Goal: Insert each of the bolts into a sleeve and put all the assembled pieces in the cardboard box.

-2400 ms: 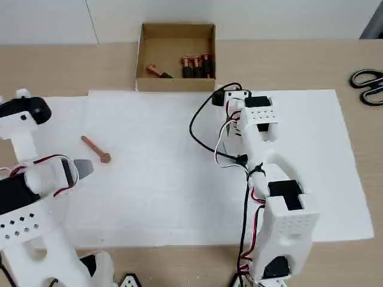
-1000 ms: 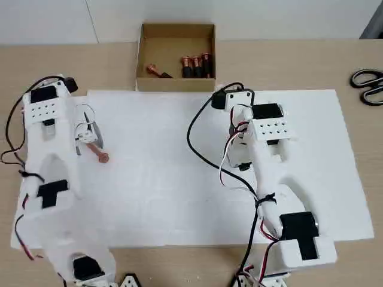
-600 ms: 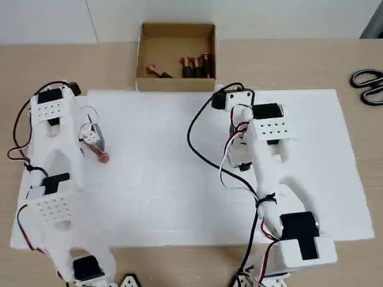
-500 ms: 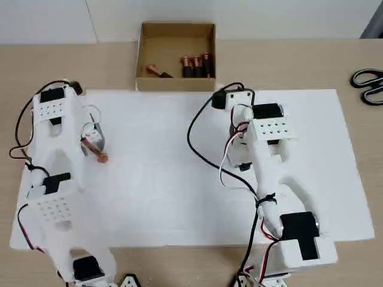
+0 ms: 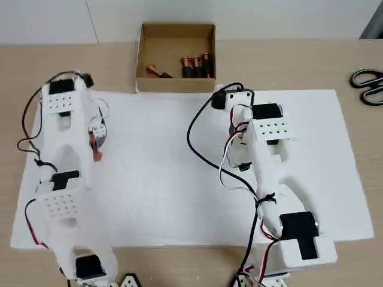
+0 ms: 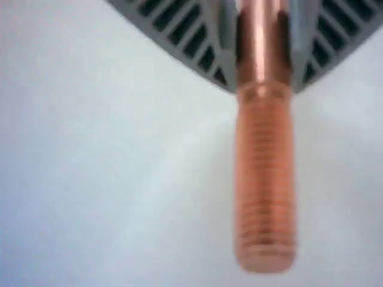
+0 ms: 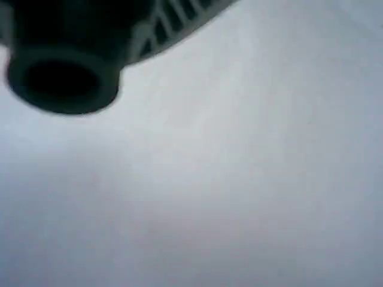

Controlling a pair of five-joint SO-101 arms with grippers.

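- The left claw [image 5: 96, 135] has come in over the sheet's 9 o'clock side and closed on the bolt [image 5: 95, 147] that lay loose there moments ago.
- The bolt is off the white sheet [image 5: 179, 179] now, swung round from its slant so it runs roughly 12 to 6.
- From the left wrist, the ribbed fingers are clenched on the smooth copper shank and the threaded end [image 6: 264, 185] sticks out free beyond them.
- The right claw [image 5: 234, 103] sits near the sheet's 12 o'clock edge, having drawn back a little from the box and kept still this past second.
- Its wrist camera shows a black sleeve [image 7: 63, 81] pinched at the tip, open mouth facing out.
- That reads as both halves of the last pair in hand. My call: mating comes next, thread into that mouth, and lining them up is the tricky part.
- The cardboard box [image 5: 176, 26] stands at 12 o'clock, just beyond the sheet.
- Inside, three assembled pieces [image 5: 196, 64] stand packed side by side toward its 3 o'clock wall.
- A fourth piece [image 5: 157, 71] lies slanted toward the 9 o'clock side.
- The rest of the box floor is bare, so there is room for one more.
- A pair of scissors [image 5: 368, 85] lies at 2 o'clock on the table, well apart.
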